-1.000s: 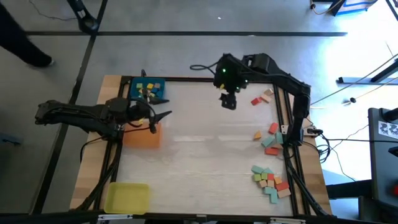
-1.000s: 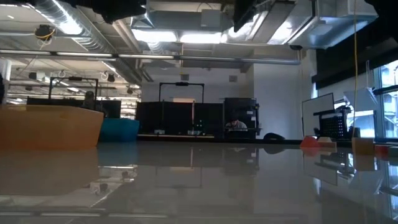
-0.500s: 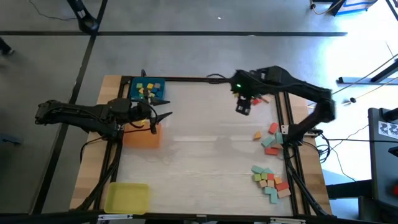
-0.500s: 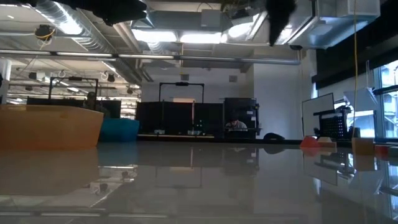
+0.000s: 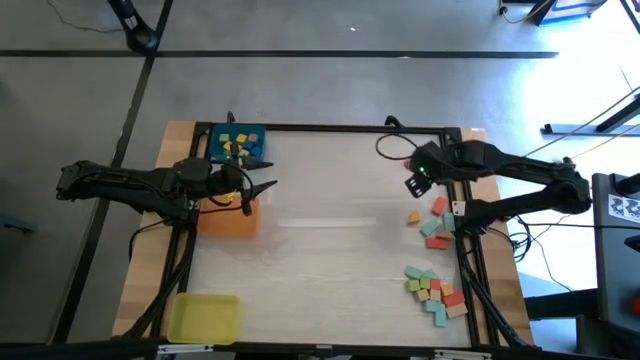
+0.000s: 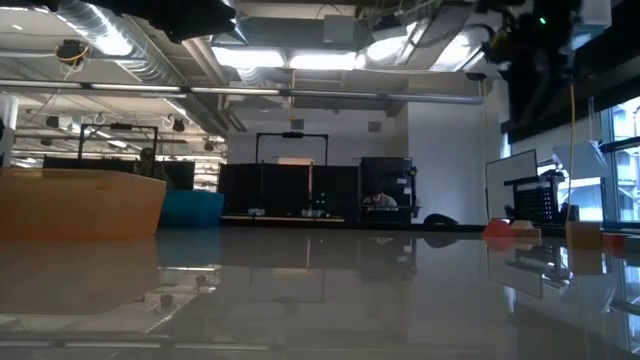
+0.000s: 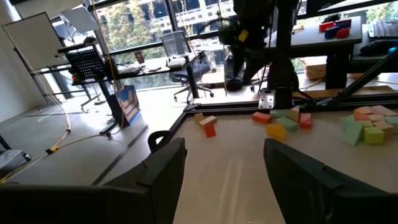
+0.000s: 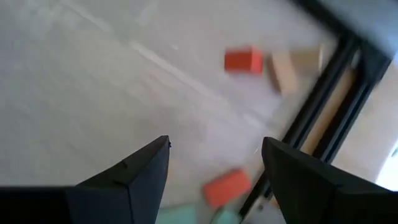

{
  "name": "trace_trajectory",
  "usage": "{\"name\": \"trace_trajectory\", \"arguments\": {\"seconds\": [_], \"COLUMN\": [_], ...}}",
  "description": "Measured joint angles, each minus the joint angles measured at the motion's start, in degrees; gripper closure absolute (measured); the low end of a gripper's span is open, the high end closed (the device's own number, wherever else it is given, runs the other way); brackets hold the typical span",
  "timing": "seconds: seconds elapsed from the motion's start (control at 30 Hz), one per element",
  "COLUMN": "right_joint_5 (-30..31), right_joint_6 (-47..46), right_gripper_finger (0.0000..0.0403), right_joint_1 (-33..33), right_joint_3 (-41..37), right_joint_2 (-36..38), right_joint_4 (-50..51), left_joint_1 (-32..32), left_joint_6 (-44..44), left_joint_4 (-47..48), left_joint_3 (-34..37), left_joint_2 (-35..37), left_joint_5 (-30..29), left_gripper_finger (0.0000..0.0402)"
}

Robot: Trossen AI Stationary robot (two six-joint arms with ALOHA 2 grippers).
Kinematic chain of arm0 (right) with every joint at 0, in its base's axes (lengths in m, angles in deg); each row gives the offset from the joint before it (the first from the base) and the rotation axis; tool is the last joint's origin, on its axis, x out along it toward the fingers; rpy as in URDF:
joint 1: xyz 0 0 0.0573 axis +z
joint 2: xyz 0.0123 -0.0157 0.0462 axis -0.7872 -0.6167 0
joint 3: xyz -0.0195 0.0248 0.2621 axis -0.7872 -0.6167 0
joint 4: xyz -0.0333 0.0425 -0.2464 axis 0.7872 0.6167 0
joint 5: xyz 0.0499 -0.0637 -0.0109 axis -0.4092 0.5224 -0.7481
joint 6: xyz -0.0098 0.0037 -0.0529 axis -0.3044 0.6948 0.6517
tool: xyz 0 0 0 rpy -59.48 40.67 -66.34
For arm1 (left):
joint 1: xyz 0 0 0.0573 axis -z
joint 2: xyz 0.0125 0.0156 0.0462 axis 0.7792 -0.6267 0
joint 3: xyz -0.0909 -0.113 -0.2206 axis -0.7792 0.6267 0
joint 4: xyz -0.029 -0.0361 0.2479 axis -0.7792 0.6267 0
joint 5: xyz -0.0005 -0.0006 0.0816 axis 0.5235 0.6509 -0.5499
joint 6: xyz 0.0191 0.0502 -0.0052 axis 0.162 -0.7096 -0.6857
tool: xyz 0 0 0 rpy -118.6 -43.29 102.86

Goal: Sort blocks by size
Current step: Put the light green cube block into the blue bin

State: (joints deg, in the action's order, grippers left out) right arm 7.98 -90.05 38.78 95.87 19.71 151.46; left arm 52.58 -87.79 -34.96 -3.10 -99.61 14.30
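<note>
The loose blocks (image 5: pixel 433 285) lie along the right edge of the table (image 5: pixel 330 250), one cluster near the front right corner and a few more strung out toward the back, so most of the sorting is judged to be ahead. Three trays line the left edge to receive them: a blue tray (image 5: pixel 238 143) at the back already holding several small pieces, an orange tray (image 5: pixel 232 222) beside it and a yellow tray (image 5: pixel 205 318) at the front left corner.

The right gripper (image 5: pixel 418 180) hangs above the table close to the right edge, near the scattered blocks, fingers spread wide and empty, its arm folded out past that edge. The left gripper (image 5: pixel 262 172) hovers over the blue and orange trays, arm stretched level from the left, fingers also wide apart and holding nothing, apparently waiting.
</note>
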Motion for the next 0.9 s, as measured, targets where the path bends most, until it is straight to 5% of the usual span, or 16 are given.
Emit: {"name": "trace_trajectory", "arguments": {"seconds": [0.4,0.57,0.8,0.9], "right_joint_5": [-10.0,-16.7,-14.0,-18.0], "right_joint_6": [-9.0,-12.8,-18.3,-17.9], "right_gripper_finger": [0.0146,0.0146,0.0146,0.0146], "right_joint_1": [-4.2,-4.5,-4.5,-4.5], "right_joint_3": [-17.3,-19.6,-19.7,-19.7], "right_joint_2": [-0.3,-0.6,-1.1,-1.9], "right_joint_4": [-7.2,-12.3,-7.6,-8.3], "left_joint_1": [0.0,0.0,0.0,0.0], "left_joint_6": [-0.2,1.0,1.1,0.8], "left_joint_4": [-0.1,0.9,1.6,1.6], "left_joint_3": [0.0,0.0,0.0,0.0], "left_joint_2": [0.0,0.0,0.0,0.0], "left_joint_5": [0.0,0.0,0.0,0.0], "left_gripper_finger": [0.0196,0.0196,0.0196,0.0196]}}
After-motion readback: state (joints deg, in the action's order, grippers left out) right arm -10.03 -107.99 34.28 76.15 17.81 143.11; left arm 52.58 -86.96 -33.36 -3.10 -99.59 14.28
